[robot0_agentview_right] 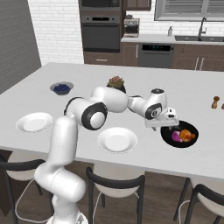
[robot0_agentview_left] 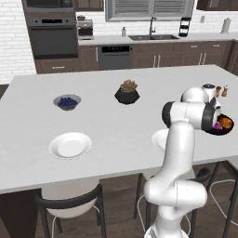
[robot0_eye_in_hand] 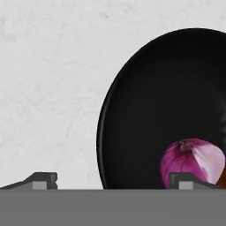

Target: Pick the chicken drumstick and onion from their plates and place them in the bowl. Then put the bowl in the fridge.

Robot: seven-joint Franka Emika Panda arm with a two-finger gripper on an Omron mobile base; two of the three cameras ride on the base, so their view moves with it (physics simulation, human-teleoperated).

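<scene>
Black round bowl (robot0_agentview_right: pixel 167 134) holds purple-red onion (robot0_eye_in_hand: pixel 192 160), orange-brown drumstick (robot0_agentview_right: pixel 187 135) | two-finger gripper (robot0_agentview_right: pixel 170 124) above rim, spread wide, empty

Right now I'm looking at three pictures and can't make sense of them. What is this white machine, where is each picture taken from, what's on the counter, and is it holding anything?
The white machine is a robot arm with a two-finger gripper. Two pictures come from cameras behind it, left and right; the third looks along the gripper itself. On the pale counter sit two bare white plates, a small grey bowl of blue berries, a potted plant and a black bowl. The onion and chicken drumstick lie in that bowl. The gripper is open beside the bowl's rim, holding nothing.
</scene>
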